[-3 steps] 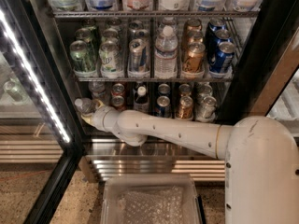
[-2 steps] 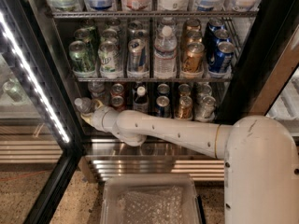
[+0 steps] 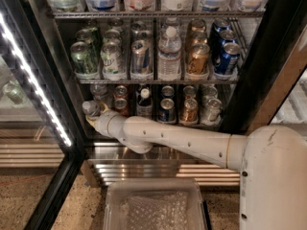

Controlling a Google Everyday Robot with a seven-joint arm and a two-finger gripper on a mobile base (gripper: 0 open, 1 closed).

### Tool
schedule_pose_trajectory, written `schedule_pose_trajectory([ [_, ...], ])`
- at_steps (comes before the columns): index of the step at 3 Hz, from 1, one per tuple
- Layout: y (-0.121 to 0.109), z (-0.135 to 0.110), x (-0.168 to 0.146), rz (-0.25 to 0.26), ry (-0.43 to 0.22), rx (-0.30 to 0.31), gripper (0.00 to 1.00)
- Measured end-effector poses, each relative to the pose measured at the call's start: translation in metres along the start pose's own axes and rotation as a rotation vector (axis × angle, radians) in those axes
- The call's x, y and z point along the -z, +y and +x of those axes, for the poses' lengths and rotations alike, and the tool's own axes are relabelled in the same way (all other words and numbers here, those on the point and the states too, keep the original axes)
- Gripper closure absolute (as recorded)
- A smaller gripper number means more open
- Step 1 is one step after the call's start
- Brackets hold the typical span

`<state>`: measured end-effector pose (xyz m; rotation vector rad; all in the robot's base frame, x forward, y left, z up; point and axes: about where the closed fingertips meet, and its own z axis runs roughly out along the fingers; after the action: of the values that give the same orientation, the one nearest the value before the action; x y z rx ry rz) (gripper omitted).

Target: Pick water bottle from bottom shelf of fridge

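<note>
End effector (image 3: pixel 94 117) still grips the water bottle (image 3: pixel 90 108) beside the bottom shelf (image 3: pixel 194 124), barely moved.

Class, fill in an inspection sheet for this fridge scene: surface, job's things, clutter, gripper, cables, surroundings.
Surface: bottom shelf, a wire rack stocked with drinks.
Job's things: water bottle at the shelf's left end, tilted; fridge door open.
Clutter: cans and a dark bottle with white cap on the same shelf.
Gripper: gripper at the shelf's left end, right against the water bottle.
Cables: nothing seen.
Surroundings: lit LED strip on the left; clear plastic bin below the arm.
</note>
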<state>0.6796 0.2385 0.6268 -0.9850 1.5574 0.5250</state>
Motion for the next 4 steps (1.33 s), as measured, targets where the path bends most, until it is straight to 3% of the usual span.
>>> schedule_pose_trajectory([
  [4, -0.001, -0.012, 0.012, -0.020, -0.028, 0.014, 1.00],
])
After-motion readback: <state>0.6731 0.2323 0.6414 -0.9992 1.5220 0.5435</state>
